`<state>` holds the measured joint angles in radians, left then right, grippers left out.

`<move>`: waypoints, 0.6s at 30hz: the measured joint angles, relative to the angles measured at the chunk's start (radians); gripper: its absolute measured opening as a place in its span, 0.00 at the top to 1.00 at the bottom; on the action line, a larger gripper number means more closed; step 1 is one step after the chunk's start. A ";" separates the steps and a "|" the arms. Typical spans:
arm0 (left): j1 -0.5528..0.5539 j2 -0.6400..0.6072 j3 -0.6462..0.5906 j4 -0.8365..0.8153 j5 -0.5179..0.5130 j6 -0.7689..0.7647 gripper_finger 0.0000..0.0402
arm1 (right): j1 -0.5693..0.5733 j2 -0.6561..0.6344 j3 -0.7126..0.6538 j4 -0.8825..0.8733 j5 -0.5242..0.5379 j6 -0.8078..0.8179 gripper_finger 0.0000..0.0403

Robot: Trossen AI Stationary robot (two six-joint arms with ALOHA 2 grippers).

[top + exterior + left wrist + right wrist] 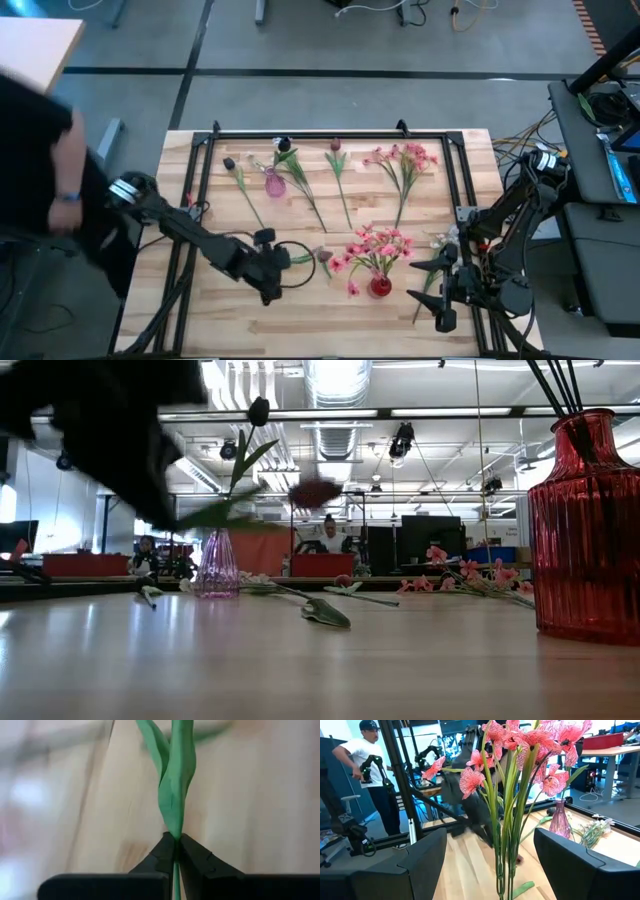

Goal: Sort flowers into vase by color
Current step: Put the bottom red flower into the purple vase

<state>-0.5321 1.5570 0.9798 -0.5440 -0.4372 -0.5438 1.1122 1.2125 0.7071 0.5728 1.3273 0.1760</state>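
My left gripper is near the table's near middle, shut on a green-stemmed flower with a dark maroon bud. My right gripper stands open just right of the red vase, which holds pink blooms; it touches nothing. The purple vase holds one dark tulip. Two maroon tulips and a pink spray lie flat near the far edge. Whitish blooms lie by the right arm. My left gripper pinches the flower's thin green stem between its two fingertips, just below the long leaves. The fingers come from the table's left, angled mostly downward. The flower is lifted clear, its bud pointing toward the red vase.
A black frame borders the table's far side and both ends. A loose green piece lies on the wood near the middle. A person stands off the table's left edge, and another shows beyond it. Bare wood lies along the near edge.
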 joint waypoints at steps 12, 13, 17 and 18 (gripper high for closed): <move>0.009 -0.517 -0.103 0.474 -0.118 0.681 1.00 | 0.000 0.000 0.000 0.000 0.009 -0.035 0.28; 0.018 -0.555 -0.126 0.546 -0.118 0.731 1.00 | 0.000 0.000 0.000 -0.001 0.009 -0.037 0.28; 0.082 -0.694 -0.234 0.809 -0.129 0.879 1.00 | -0.016 0.000 0.000 -0.001 0.010 -0.042 0.28; 0.105 -0.726 -0.265 0.865 -0.130 0.901 1.00 | -0.022 0.000 0.000 0.000 0.010 -0.045 0.28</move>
<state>-0.4266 0.8314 0.7146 0.3212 -0.5676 0.3571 1.0899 1.2129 0.7071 0.5724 1.3370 0.1306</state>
